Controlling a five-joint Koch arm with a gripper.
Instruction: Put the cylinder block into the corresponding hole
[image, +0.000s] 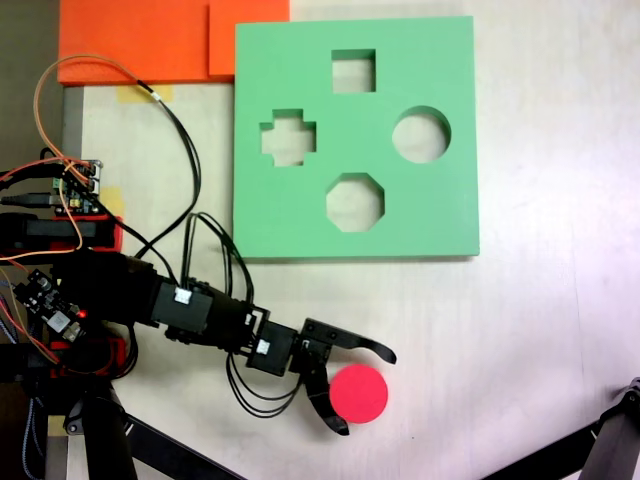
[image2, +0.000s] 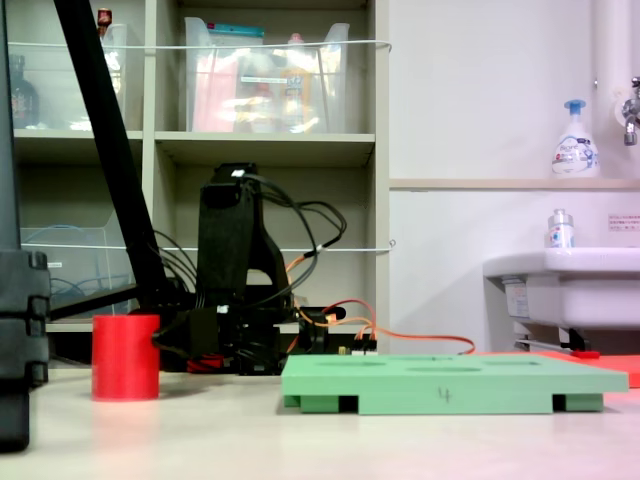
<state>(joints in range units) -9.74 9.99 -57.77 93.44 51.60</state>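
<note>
The cylinder block (image: 359, 393) stood upright on the pale bench (image: 540, 330), well below the green board (image: 440, 210) in the fixed view from above and clear of its near edge. In the low fixed view it showed as a short red drum (image2: 125, 357) standing to the left of the board (image2: 450, 385).

The pincer (image: 368, 392) had its two black jaws spread apart, one curving over the top of the block and the other hooking under it, so the block sat between them. Whether either jaw touched the foam could not be told.

The board lay flat on the bench with four cutouts: a square, a cross, an octagon and the round hole (image: 421, 135), which was empty and lay on the board's right side in the view from above.
</note>
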